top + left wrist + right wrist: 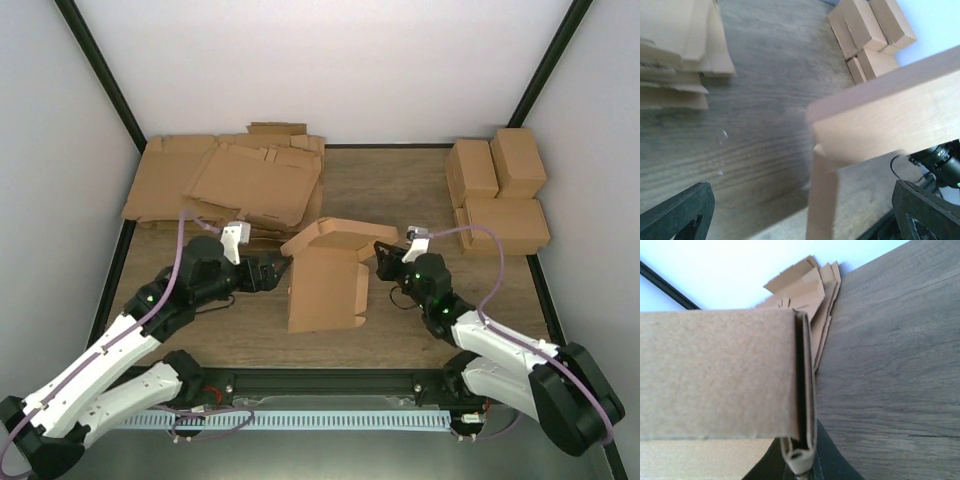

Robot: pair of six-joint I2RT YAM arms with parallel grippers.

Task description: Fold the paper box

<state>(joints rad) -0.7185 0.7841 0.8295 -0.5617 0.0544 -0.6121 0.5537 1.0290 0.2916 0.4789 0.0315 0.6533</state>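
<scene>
The paper box [325, 288] is held half-folded above the tabletop [400, 195] between the two claws. The right claw [381, 256] is clamped on its doubled edge. The left claw [277, 268] stands wide apart just beside the opposite edge.

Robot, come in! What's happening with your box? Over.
Left gripper open, beside the paper box. Right gripper shut on its right edge. Box half folded, top panel raised. At the back, flat sheets and finished boxes, both apart from it.

No text, label or number can be read anywhere; the paper box [325, 280] shows plain brown faces
</scene>
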